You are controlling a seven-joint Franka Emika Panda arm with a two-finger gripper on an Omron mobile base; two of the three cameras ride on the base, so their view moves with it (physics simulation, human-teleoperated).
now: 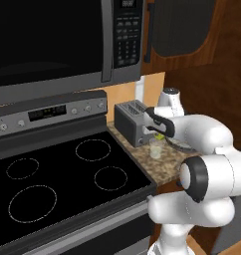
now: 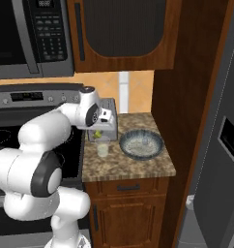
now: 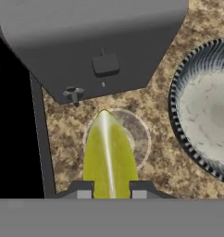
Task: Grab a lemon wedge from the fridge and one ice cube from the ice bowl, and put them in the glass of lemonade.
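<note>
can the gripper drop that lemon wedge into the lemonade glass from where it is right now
Probably yes. The gripper, shut on the lemon wedge, hangs right above the glass of lemonade. The glass's mouth is uncovered, and the toaster and ice bowl stand off to either side.

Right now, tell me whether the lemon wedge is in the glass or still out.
Out. The gripper holds the lemon wedge between its fingertips, above the glass of lemonade.
</note>
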